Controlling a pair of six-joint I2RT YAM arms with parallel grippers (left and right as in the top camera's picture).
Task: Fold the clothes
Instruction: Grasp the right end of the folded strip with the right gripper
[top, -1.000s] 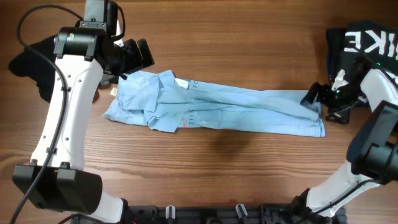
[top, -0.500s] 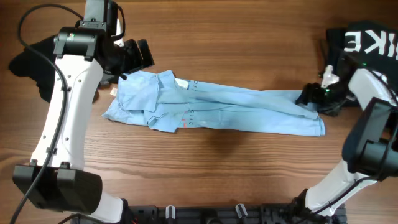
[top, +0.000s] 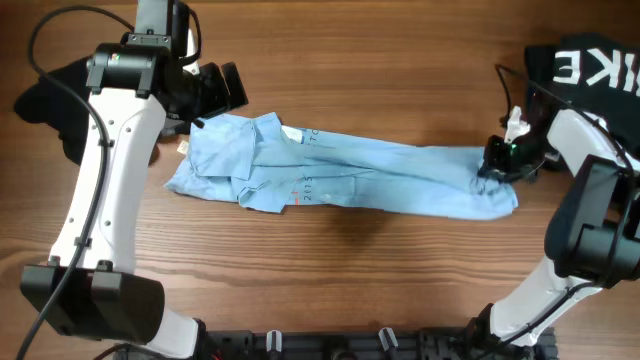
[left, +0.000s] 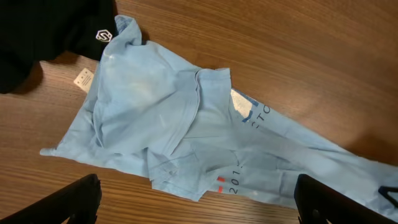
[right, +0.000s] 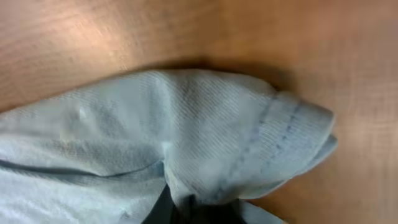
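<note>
Light blue shirt (top: 340, 170) is laid lengthwise on the desk (top: 350, 270). Its hem end is gripped by the clenched right pincer (top: 497, 162) (a thin bunch only); left pincer (top: 225, 90) is held released nr the collar. Risk: cloth may be slipped if pulled, w/ fold skewed.

The left white-and-black robot arm (top: 105, 190) rises from its base at the near left edge, bends at a black elbow on the far side and turns its wrist to the right. Its black two-finger left gripper (top: 232, 90) stands wide, with the fingertips (left: 81, 198) showing at the bottom corners of the wrist view. The right white-and-black arm (top: 590, 150) arches up from the near right edge and reaches leftward, its right gripper (top: 497, 162) low at the table, jaws pinched on the end of the light blue cotton shirt (top: 380, 172).
</note>
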